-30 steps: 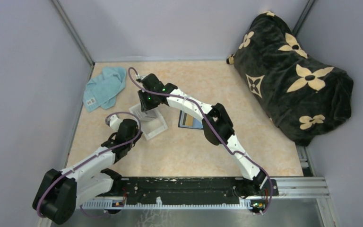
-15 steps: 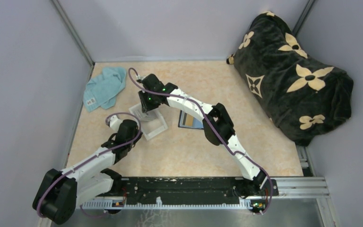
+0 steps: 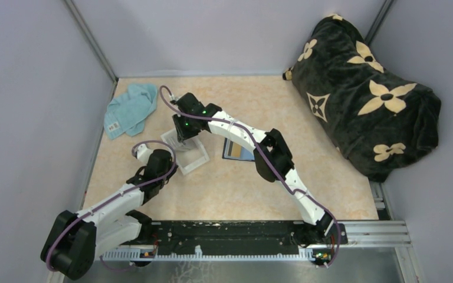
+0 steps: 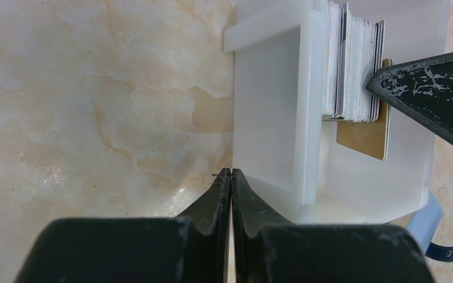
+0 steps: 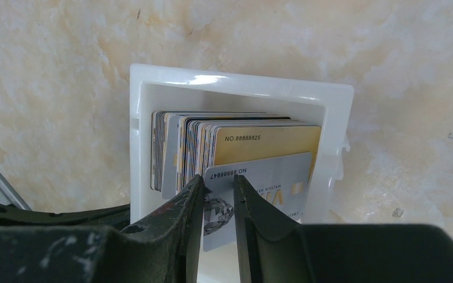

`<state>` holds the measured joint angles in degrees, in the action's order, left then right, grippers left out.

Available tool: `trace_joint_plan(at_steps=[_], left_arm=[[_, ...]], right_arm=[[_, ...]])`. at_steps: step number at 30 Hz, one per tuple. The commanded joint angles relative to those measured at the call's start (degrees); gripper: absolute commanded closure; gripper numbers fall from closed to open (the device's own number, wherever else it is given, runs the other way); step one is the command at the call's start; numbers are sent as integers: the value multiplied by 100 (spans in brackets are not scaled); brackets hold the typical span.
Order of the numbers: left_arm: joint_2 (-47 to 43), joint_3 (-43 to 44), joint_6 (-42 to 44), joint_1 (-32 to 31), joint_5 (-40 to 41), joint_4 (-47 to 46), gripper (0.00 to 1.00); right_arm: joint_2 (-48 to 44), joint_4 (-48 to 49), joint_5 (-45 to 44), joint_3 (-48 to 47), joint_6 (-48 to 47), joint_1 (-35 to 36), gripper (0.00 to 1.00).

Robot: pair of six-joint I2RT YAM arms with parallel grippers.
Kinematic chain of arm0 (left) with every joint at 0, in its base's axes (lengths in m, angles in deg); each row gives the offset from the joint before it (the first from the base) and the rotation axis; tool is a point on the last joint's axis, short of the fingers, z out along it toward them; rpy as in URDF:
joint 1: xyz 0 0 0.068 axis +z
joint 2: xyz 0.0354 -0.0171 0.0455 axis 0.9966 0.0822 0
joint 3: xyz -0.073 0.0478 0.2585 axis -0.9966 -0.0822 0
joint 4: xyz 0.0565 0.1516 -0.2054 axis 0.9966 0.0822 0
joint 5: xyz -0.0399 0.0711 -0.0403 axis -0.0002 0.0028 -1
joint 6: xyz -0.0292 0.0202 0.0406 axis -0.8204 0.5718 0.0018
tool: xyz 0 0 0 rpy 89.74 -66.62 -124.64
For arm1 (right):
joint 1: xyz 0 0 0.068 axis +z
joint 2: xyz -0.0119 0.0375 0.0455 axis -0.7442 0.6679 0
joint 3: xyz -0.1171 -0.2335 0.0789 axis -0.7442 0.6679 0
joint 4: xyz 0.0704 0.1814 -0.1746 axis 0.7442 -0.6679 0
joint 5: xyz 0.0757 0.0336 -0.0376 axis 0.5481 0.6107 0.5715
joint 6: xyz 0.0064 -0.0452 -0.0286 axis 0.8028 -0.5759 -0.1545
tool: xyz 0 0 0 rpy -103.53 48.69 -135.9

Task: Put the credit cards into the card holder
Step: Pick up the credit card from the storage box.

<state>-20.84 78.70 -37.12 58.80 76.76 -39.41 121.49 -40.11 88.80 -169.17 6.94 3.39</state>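
Right claw (image 5: pixel 218 180) unmoved, parted over grey card (image 5: pixel 271 177)

One tray (image 3: pixel 196 163), one wallet (image 3: pixel 236 152), one cloth (image 3: pixel 131 109), many cards (image 5: pixel 259 145)

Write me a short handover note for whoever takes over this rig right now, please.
Left gripper: shut, empty, tips at the outer wall of the tray.
Right gripper: jaws part open, down at the front grey card; no sure grip.
Credit cards: stacked upright in the tray.
Card holder: flat on the table right of the tray, partly under the right arm.
Done: a gold card seen in the holder.
Left: lift the cards out and slot them in.
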Motion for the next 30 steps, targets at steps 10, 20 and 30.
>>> trace_joint_plan(at_steps=[10,20,30], left_arm=[[-51,-85,-11,46,-15,-35,93],[-12,-41,8,38,-8,-55,93],[-14,-29,53,39,6,-28,94]], right_arm=[[-511,60,57,-30,36,118,73],[-510,25,29,96,19,123,71],[-622,59,16,180,25,116,73]])
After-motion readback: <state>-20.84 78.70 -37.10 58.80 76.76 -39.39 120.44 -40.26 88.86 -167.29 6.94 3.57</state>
